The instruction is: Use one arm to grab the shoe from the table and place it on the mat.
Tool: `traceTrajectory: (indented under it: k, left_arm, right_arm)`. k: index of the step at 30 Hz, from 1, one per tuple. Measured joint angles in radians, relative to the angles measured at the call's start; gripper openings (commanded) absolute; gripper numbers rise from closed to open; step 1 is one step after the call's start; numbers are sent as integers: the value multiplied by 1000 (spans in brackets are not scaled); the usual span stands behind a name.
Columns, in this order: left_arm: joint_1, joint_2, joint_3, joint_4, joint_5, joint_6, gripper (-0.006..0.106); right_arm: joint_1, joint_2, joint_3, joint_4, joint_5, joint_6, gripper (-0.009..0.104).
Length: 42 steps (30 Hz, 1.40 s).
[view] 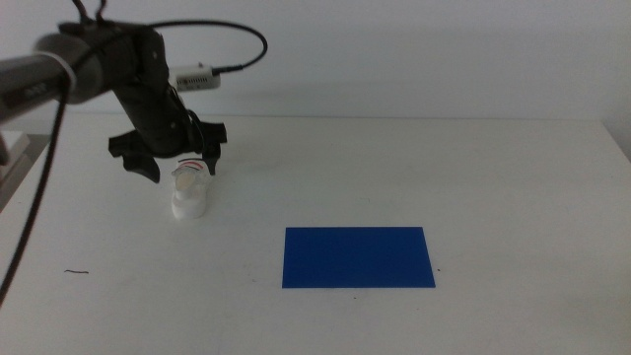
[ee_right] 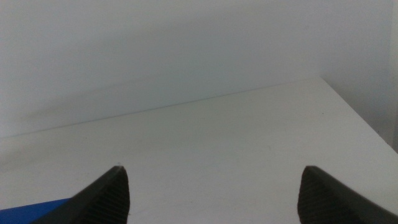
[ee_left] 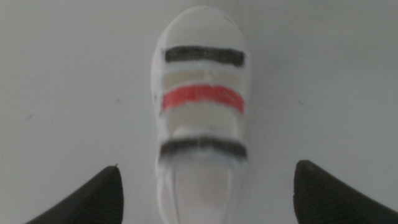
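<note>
The white shoe (view: 188, 192) with black and red straps lies on the white table (view: 473, 177), left of centre. The left arm (view: 108, 64) reaches in from the left, and my left gripper (view: 177, 168) hovers just above the shoe's far end, jaws open and spread to either side of it. In the left wrist view the shoe (ee_left: 200, 106) lies between the open jaws, its heel end nearest the gripper (ee_left: 205, 186). The dark blue mat (view: 357, 257) lies flat to the right and nearer the front. My right gripper (ee_right: 211, 186) is open, empty and out of the middle view.
A small dark mark (view: 77, 271) sits on the table at the front left. A corner of the mat (ee_right: 37, 208) shows in the right wrist view, with the table's far edge and a plain wall behind.
</note>
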Motion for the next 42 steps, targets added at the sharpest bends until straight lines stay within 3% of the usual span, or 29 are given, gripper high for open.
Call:
traceTrajectory:
  k: [5,7,11,12,13,17,22,26,32,42]
  left_arm:
    - [0,62,0,0,-49,0,87]
    - [0,78,0,0,-65,0,75]
    - [0,87,-1,5,-78,0,32]
    - [0,87,-4,5,-73,0,7]
    - [-2,85,-4,0,-58,0,-2]
    - [-52,18,-4,62,70,-54,-2]
    - [-250,-120,-11,164,106,-192,-2]
    - [-404,-150,-11,162,129,-291,-2]
    - [-531,-126,-11,160,141,-371,-2]
    - [-612,41,-209,113,208,-390,-2]
  right_arm:
    - [0,0,0,0,0,1,79]
    - [0,0,0,0,0,1,79]
    - [0,0,0,0,0,1,79]
    - [0,0,0,0,0,1,79]
    - [0,0,0,0,0,1,79]
    - [0,0,0,0,0,1,79]
    - [0,0,0,0,0,1,79]
    - [0,0,0,0,0,1,79]
    - [0,0,0,0,0,1,79]
    - [0,0,0,0,0,1,79]
